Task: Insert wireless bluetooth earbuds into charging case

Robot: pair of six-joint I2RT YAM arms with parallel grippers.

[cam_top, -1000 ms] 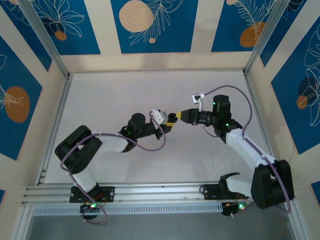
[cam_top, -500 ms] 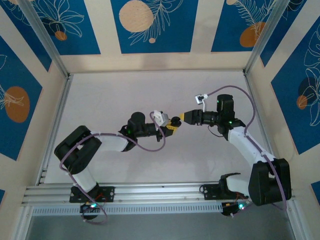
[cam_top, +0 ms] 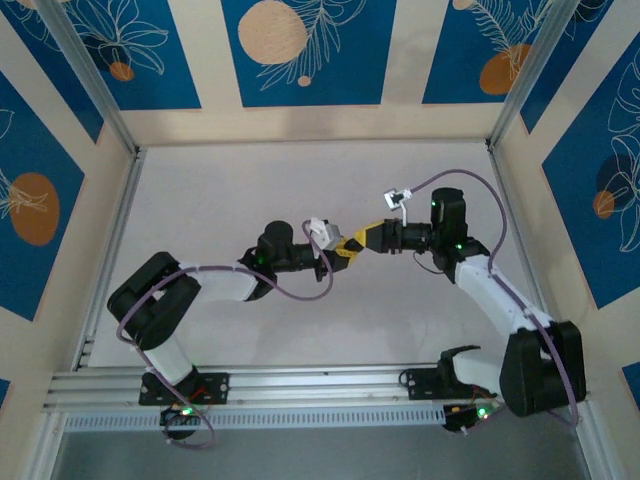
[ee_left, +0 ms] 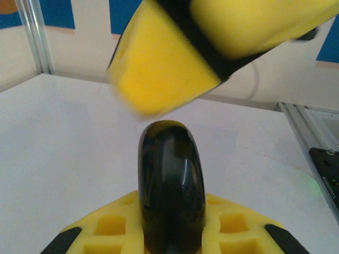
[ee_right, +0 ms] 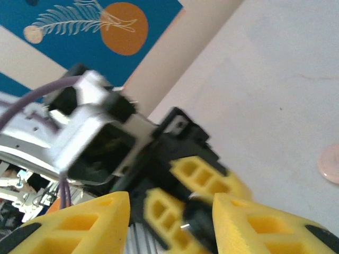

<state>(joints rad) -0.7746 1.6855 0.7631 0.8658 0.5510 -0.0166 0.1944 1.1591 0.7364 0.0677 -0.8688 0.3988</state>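
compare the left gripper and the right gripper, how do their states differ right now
Grip: the left gripper is shut on a glossy black rounded case; the right gripper has its yellow fingers apart. Pose: the left gripper points rightward, the right gripper leftward, so they face each other. Both have yellow fingers and meet nearly tip to tip.

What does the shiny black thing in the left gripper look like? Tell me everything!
The black case is smooth, glossy and rounded, like hard plastic, with soft reflections. In the left wrist view it stands upright on edge, showing its narrow side and curved top. The left gripper pinches its lower part between yellow, grid-patterned fingers, with the white table behind. The right gripper, blurred and yellow, hangs just above its top; whether they touch is unclear.
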